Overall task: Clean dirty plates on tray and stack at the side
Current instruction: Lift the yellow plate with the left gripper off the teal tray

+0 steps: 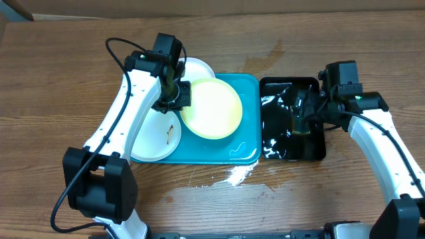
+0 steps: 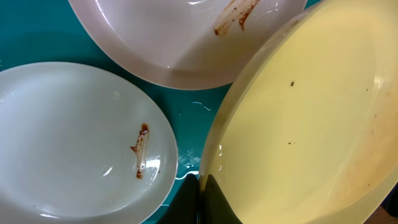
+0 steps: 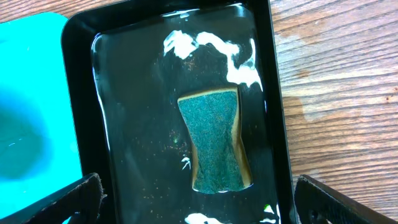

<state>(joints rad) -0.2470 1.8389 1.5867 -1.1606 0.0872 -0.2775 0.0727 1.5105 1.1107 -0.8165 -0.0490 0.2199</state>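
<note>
The turquoise tray lies mid-table. My left gripper is shut on the left rim of the pale yellow plate, which sits over the tray's middle. In the left wrist view the fingers pinch that rim, and the plate fills the right side. A white plate with a brown smear lies front left and also shows in the left wrist view. Another smeared white plate lies behind and also shows there. My right gripper is open and empty.
A glossy black tray stands right of the turquoise tray, wet with white foam. A green-topped yellow sponge lies in it, just ahead of my open right fingers. Foam is spilled on the wood before the trays.
</note>
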